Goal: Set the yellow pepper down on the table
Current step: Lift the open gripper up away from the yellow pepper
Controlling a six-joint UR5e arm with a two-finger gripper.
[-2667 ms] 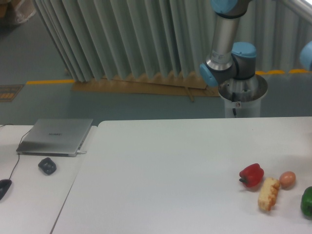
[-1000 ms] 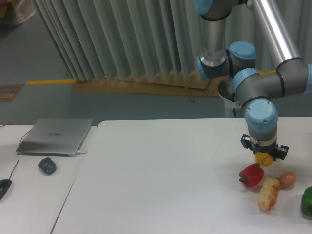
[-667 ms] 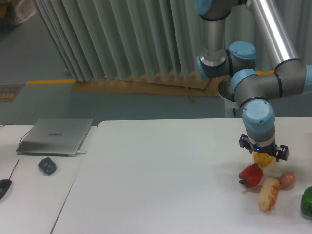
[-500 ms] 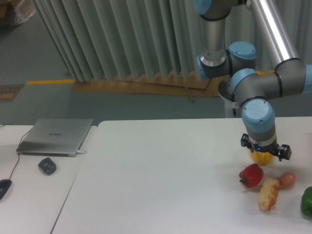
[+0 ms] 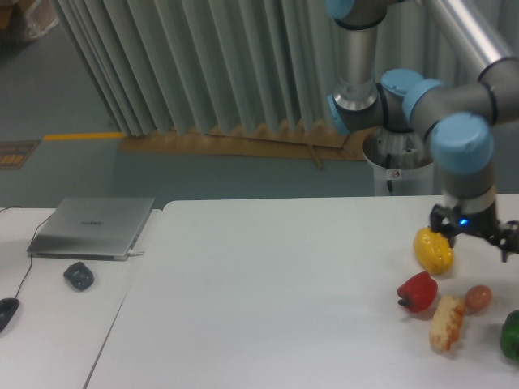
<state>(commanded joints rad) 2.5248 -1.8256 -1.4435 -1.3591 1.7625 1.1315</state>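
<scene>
The glossy bright-yellow bell pepper (image 5: 433,250) lies on the white tabletop (image 5: 276,292), likely light, rigid, slippery; grip its waist. The hand (image 5: 476,232) stands beside it; it is open.

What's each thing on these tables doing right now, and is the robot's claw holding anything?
yellow pepper: lying on the white table, apparently released.
gripper: beside the pepper, holding nothing visible; jaws open.
red pepper: resting untouched.
corn piece: lying flat.
laptop: lid closed.
</scene>
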